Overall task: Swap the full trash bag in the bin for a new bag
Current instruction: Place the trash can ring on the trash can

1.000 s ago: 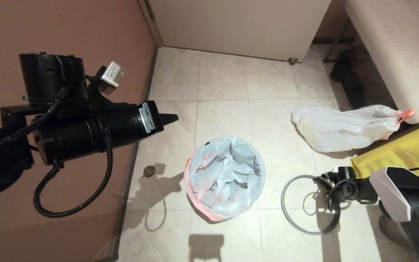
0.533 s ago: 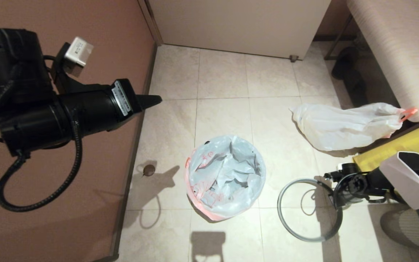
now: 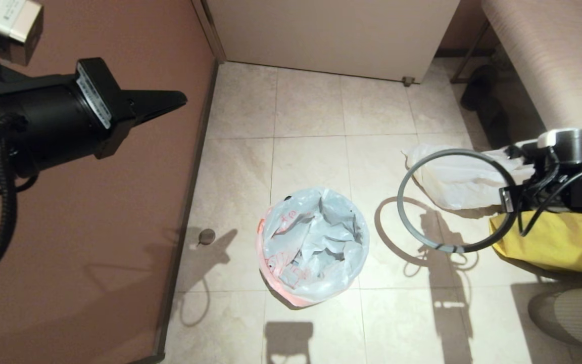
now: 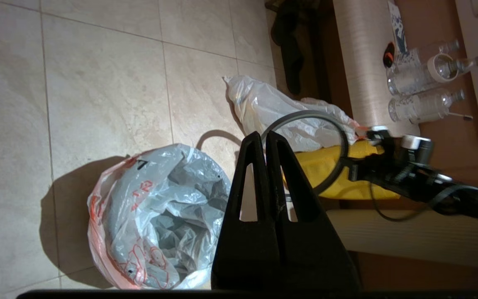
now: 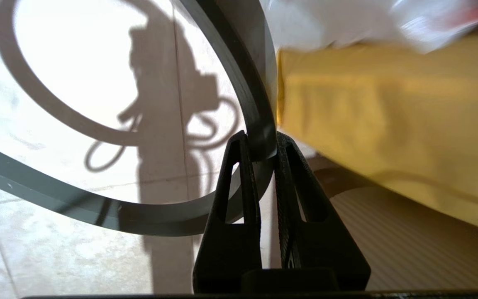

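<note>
Right claw [image 5: 262,143]: clamped on the grey hoop [image 3: 425,237], held above the floor, right of the bin.
Left claw [image 4: 266,139]: clenched, empty, far left.
Bin [image 3: 271,285]: centre floor, lined with the new bag [image 3: 313,242].
Full trash bag [image 3: 452,184]: lying far right, beside the yellow bag [image 3: 548,242].

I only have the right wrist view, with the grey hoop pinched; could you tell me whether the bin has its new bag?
Observer: Yes, the new bag lines it, orange edge folded over outside; the hoop hangs apart, to its right.
Operator: And the left gripper?
Observer: The left gripper is shut and empty, high on the left.
Operator: And the full trash bag?
Observer: The full trash bag lies on the floor beyond the hoop.
</note>
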Motion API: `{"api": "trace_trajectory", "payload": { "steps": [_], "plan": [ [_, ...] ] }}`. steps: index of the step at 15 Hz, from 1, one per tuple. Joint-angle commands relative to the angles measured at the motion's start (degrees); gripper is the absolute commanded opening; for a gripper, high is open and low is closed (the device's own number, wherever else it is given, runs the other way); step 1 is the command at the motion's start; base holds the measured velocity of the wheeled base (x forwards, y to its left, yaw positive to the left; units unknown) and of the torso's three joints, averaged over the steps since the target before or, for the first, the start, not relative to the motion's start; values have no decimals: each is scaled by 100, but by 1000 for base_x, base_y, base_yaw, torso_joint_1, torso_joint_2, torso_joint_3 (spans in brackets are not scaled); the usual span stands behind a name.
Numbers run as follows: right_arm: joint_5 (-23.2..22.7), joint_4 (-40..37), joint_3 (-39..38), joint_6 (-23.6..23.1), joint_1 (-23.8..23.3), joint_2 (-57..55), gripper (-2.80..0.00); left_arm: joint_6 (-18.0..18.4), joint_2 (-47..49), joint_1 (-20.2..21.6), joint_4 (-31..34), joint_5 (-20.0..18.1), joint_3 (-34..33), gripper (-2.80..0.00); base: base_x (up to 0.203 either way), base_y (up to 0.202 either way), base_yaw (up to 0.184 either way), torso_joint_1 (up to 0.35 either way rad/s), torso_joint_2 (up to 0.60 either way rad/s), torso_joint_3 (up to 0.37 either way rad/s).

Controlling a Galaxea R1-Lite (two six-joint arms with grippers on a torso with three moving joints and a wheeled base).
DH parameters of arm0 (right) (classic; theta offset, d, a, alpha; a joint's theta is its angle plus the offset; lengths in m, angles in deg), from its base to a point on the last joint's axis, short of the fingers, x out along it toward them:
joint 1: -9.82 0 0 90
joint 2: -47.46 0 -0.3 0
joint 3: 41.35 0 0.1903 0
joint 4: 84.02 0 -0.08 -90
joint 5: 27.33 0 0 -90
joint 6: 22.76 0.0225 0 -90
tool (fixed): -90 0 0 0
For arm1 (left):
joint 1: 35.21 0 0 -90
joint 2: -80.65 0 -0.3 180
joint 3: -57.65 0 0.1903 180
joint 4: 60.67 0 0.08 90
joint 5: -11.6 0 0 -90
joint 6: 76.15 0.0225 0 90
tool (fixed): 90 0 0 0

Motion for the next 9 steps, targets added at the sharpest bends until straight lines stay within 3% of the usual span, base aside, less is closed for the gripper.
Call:
{"api": "trace_trajectory", "payload": {
  "steps": [1,3,5,9],
  "plan": [
    [477,-415,-74,13,755,1834,-280,-51,-80,4,-6,-9,49,-280,0,0,0,0,0,0],
    [1029,-1093,365,54,1516,2219,-280,-147,-125,104,-9,-25,83,-280,0,0,0,0,0,0],
    [1272,-1620,719,218,2194,2335,-280,-155,-218,287,-14,-179,110,-280,0,0,0,0,0,0],
    [1349,-2480,1411,1234,2994,1942,-280,-166,-148,408,-19,-409,64,-280,0,0,0,0,0,0]
  ]
}}
